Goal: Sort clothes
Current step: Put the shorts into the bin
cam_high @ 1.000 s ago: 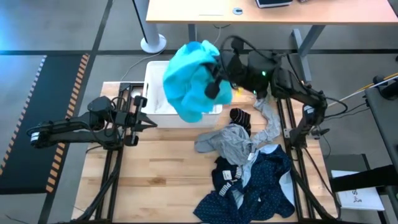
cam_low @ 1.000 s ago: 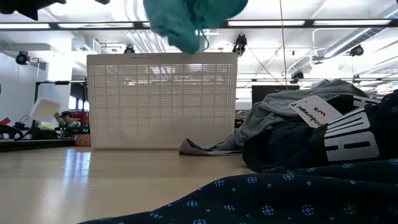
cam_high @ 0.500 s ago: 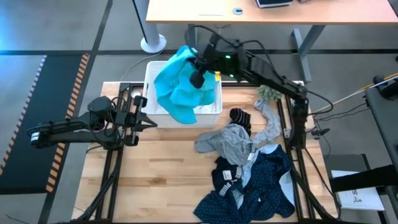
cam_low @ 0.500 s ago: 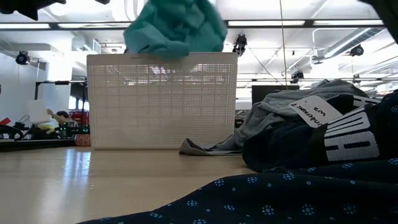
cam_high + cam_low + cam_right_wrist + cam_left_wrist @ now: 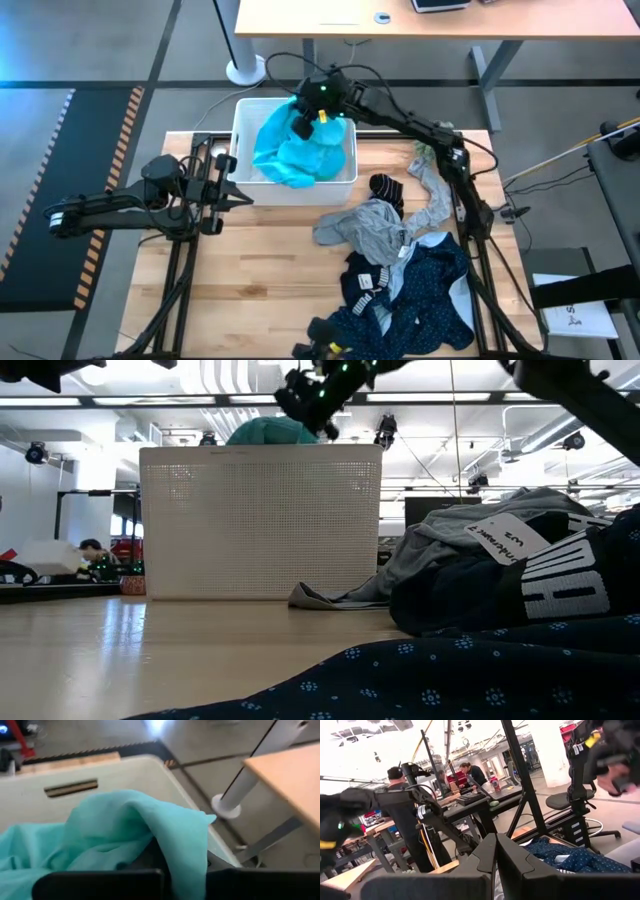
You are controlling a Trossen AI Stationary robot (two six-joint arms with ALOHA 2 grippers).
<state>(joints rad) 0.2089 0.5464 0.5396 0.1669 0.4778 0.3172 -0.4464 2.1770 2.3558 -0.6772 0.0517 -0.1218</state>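
Note:
The teal garment [image 5: 295,155] lies bunched inside the white ribbed basket [image 5: 240,120] at the table's far left. In the low view its top [image 5: 265,430] bulges above the basket's rim. My right gripper [image 5: 303,128] is over the basket's far side, shut on the garment. My left gripper [image 5: 240,195] is shut and empty, just off the basket's near left corner. A grey garment [image 5: 370,225], a navy dotted one [image 5: 420,300] and a black striped piece [image 5: 385,187] lie piled on the table's right half. My right gripper has a raised fold of the teal garment [image 5: 175,835] between its two fingers, coming from above and slanting down into the basket. One layer or several, I cannot tell. The rest of the garment lies slack in a heap on the basket's floor [image 5: 290,165].
A light grey garment [image 5: 435,200] trails along the table's right edge, with a small fuzzy green plant [image 5: 430,150] at its far end. Bare wood shows at the table's near left [image 5: 240,290]. People and benches stand in the room beyond, seen in the left wrist view.
My right gripper has gone toward the table's left edge and down over the basket with the teal garment. The garment hung clear above the basket's right rim; it has sunk into the basket and now lies heaped there.

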